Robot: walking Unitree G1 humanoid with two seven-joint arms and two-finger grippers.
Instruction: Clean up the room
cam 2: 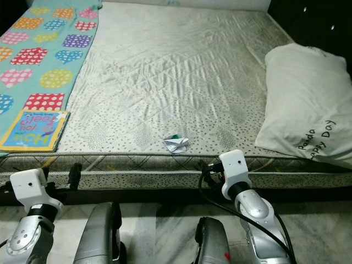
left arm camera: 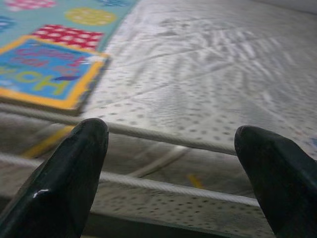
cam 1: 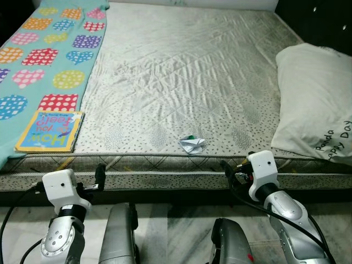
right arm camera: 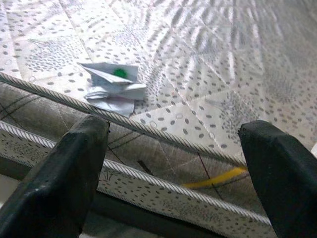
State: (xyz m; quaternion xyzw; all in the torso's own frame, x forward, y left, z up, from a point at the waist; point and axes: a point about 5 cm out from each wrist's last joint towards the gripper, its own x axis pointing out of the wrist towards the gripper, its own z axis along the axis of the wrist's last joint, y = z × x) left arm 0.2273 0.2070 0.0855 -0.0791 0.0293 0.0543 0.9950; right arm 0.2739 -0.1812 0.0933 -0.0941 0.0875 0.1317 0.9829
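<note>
A crumpled white paper with a green spot [cam 1: 192, 144] [right arm camera: 113, 85] lies on the bare mattress [cam 1: 181, 82] close to its near edge. A colourful children's book [cam 1: 49, 130] [left arm camera: 42, 74] rests on the near left corner, partly on a teal patterned blanket [cam 1: 44, 55]. My right gripper [right arm camera: 173, 163] is open, held low in front of the mattress edge, just right of the paper. My left gripper [left arm camera: 173, 173] is open too, facing the mattress side near the book. Nothing is between either pair of fingers.
A white pillow with printed words [cam 1: 316, 104] lies at the right side of the bed. The mattress side with piping [cam 1: 176, 170] runs across in front of me, above a marble floor [cam 1: 176, 231]. Dark furniture stands at the far right.
</note>
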